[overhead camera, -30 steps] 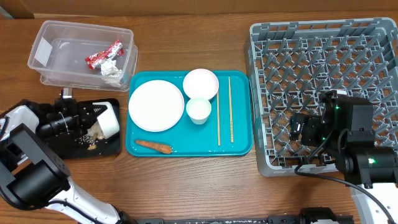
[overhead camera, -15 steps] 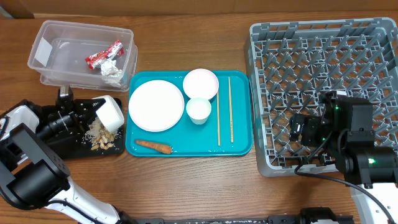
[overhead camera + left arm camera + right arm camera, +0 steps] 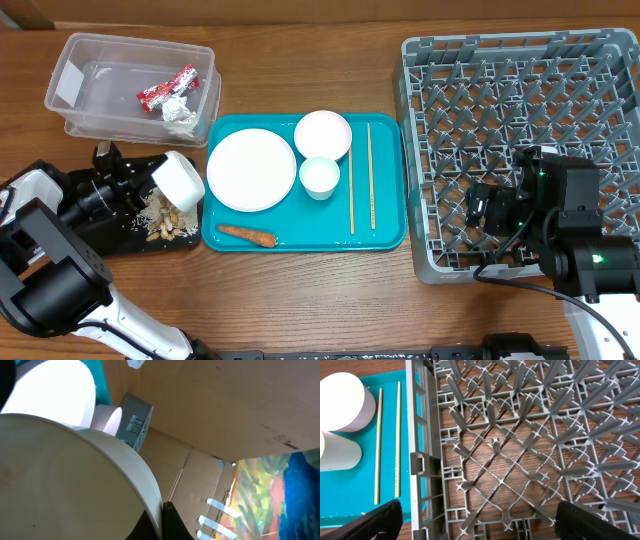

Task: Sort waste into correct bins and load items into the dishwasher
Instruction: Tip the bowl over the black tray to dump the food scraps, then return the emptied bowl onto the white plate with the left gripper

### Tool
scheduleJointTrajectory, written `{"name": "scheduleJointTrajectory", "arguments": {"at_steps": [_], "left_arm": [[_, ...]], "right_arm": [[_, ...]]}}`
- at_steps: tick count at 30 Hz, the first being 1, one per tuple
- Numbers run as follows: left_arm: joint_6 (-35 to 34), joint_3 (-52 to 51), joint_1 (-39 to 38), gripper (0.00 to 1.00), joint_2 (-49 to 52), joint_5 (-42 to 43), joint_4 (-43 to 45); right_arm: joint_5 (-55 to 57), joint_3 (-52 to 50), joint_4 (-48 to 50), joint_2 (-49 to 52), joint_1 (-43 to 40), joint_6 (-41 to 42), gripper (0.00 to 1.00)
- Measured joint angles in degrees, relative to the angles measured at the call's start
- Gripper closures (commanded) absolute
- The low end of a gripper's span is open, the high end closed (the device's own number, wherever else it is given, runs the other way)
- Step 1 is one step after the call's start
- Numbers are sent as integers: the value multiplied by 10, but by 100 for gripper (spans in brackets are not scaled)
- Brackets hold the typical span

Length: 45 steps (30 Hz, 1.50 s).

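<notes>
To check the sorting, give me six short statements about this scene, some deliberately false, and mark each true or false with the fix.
1. The foil wrapper lies in the clear tub. True.
2. The dish rack holds no dishes. True.
3. The carrot piece lies in the clear tub. False: it lies on the teal tray.
4. The left jaws hold a white bowl tilted over the black tray. True.
5. The chopsticks lie in the dish rack. False: they lie on the teal tray.
6. The right jaws grip a dish. False: they are open above the dish rack.
</notes>
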Motion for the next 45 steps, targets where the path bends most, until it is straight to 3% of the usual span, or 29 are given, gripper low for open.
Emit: {"name": "scheduleJointTrajectory", "arguments": {"at_steps": [18, 28, 33, 40, 45], "left_arm": [[-3, 0, 0, 96, 0, 15, -9], [115, 0, -26, 96, -19, -21, -49], [126, 21, -71, 96, -102, -92, -12], [4, 60, -174, 96, -198, -304, 101], [-62, 62, -298, 96, -215, -464, 141]], "right_arm": [[0, 0, -2, 0, 0, 0, 0], [0, 0, -2, 0, 0, 0, 0], [0, 0, -2, 0, 0, 0, 0], [0, 0, -2, 0, 0, 0, 0], [0, 0, -2, 0, 0, 0, 0]]}}
